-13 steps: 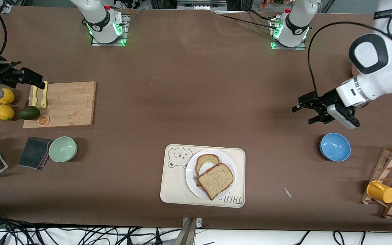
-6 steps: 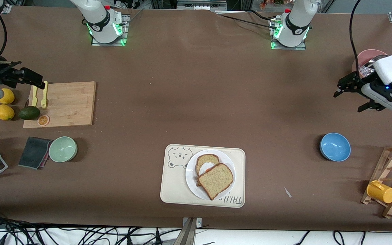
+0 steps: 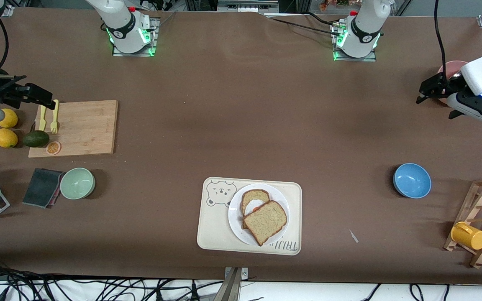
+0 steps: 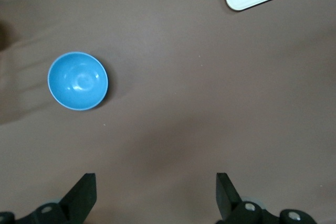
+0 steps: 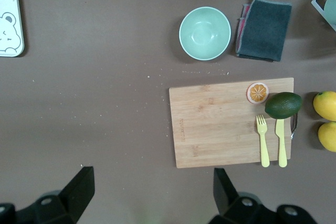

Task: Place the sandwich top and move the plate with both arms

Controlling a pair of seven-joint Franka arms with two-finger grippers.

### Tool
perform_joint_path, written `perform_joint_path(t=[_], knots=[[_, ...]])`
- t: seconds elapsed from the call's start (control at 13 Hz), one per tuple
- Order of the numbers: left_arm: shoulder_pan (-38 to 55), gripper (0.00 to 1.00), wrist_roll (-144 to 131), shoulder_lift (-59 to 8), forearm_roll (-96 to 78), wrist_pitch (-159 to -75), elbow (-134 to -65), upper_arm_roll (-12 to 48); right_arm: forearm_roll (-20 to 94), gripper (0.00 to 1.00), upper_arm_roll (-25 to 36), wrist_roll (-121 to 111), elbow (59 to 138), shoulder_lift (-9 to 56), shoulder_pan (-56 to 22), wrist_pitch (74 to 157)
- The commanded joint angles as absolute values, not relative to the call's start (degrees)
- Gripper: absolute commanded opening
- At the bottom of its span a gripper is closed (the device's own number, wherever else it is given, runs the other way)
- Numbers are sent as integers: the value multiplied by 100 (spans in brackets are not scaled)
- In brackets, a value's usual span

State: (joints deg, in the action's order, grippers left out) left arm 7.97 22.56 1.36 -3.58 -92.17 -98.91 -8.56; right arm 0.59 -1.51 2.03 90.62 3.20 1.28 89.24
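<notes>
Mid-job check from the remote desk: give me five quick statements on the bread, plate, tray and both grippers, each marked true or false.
1. The sandwich top lies on the plate, partly covering the egg slice. True.
2. The plate sits on the bare table. False: it rests on the tray with the bear drawing.
3. The left gripper holds the blue bowl. False: it is open and empty, up near the pink bowl at the left arm's end of the table.
4. The right gripper is open, over bare table beside the cutting board. True.
5. The green bowl stands on the cutting board. False: it sits on the table beside the dark cloth.
</notes>
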Motion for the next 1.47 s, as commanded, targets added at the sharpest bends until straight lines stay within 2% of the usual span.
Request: perform_joint_path(t=[0.0, 0.23, 0.31, 0.54, 0.85, 1.39], knots=[[1010, 100, 1226, 141, -141, -8922, -9791, -923, -9, 100, -158, 237, 8930, 352, 132, 8815], [1221, 100, -217, 97, -132, -8798, -9782, -914, -9, 100, -158, 237, 8930, 352, 132, 8815], [1239, 100, -211, 97, -19, -8798, -9765, -931, -9, 100, -158, 237, 8930, 352, 132, 8815], [1301, 100, -193, -210, 246, -8746, -9160, -835, -9, 100, -158, 229, 8930, 352, 132, 8815], [1266, 100, -656, -176, 132, -8736, -9105, -818, -9, 100, -158, 229, 8930, 352, 132, 8815], [633, 100, -1204, -211, -44, -8789, -9097, -158, -9, 100, -158, 237, 8930, 352, 132, 8815]])
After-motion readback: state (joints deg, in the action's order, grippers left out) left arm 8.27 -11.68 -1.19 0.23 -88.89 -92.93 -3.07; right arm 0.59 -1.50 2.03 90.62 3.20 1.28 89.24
